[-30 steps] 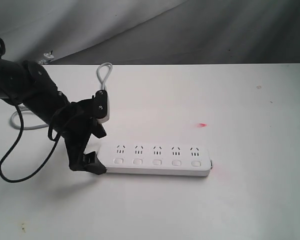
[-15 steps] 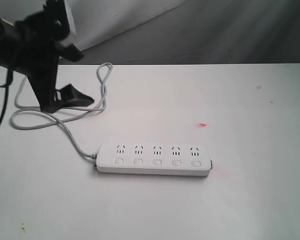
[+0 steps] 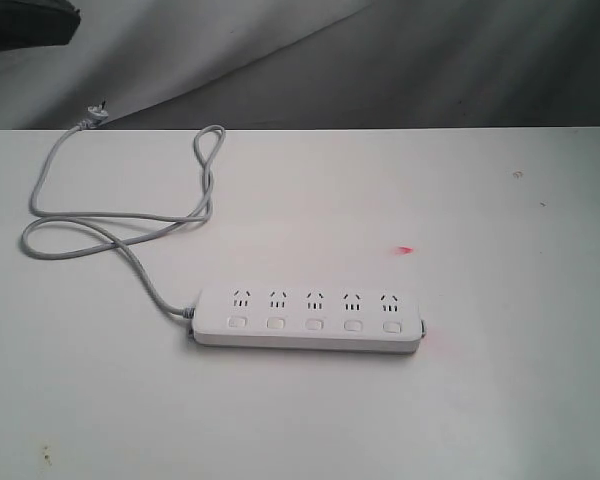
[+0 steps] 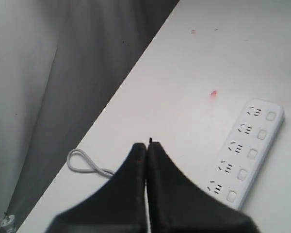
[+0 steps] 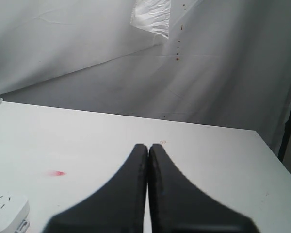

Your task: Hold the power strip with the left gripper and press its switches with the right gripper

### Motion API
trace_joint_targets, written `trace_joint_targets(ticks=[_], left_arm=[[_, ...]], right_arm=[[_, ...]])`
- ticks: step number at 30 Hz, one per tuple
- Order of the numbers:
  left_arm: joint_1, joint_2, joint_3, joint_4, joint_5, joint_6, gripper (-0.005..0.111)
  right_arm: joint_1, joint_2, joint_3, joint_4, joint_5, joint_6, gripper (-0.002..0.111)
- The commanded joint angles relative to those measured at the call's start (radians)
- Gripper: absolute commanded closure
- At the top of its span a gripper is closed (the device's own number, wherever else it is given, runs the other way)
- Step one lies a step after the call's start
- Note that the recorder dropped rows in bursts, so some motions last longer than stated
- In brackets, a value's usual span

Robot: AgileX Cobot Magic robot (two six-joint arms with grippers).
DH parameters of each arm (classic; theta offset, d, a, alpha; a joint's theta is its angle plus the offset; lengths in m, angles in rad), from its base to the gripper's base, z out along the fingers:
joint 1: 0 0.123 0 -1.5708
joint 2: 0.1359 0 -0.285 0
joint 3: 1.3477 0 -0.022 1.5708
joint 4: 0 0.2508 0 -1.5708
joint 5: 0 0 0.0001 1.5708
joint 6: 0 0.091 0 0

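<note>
The white power strip (image 3: pixel 308 320) lies flat on the white table, untouched, its five square switches (image 3: pixel 314 324) in a row below the socket groups. Its grey cord (image 3: pixel 120 220) loops away to the far left. The strip also shows in the left wrist view (image 4: pixel 247 153), and one end of it in the right wrist view (image 5: pixel 7 209). My left gripper (image 4: pixel 147 145) is shut on nothing, raised well above the table. My right gripper (image 5: pixel 148 146) is shut too, empty, away from the strip. The right claw does not show in the exterior view; only a dark bit of the left claw (image 3: pixel 25 20) at the top left corner.
A small red mark (image 3: pixel 406 250) sits on the table beyond the strip's right end. Grey cloth (image 3: pixel 430 60) hangs behind the far table edge. The cord's plug (image 3: pixel 93 116) rests at the far left edge.
The left arm has lifted off the strip's left end and swung up and out to the top left corner. The strip has not moved.
</note>
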Motion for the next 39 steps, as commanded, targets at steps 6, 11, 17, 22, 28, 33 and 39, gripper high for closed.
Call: trace_joint_targets(ticks=[6,11,17,22,28,33,39], left_arm=[[-0.001,-0.065,-0.003,0.016,0.062,-0.024,0.107],[-0.002,-0.074,-0.003,0.111,0.056,-0.093,0.107],[-0.002,-0.21,0.052,0.295,0.049,-0.358,0.107],[-0.002,-0.41,0.23,0.45,-0.08,-0.555,0.107],[-0.002,-0.681,0.52,0.537,-0.302,-0.774,0.107],[-0.002,-0.886,0.773,0.548,-0.435,-0.937,0.107],[-0.002,-1.04,1.057,0.539,-0.711,-0.991,0.107]], right_arm=[[-0.007,-0.002,0.003,-0.007,0.004,0.002,0.108],[-0.007,-0.002,0.003,-0.007,0.004,0.002,0.108],[-0.007,-0.002,0.003,-0.007,0.004,0.002,0.108],[-0.007,-0.002,0.003,-0.007,0.004,0.002,0.108],[-0.007,-0.002,0.003,-0.007,0.004,0.002,0.108],[-0.007,-0.002,0.003,-0.007,0.004,0.002,0.108],[-0.007,-0.002,0.003,-0.007,0.004,0.002,0.108]])
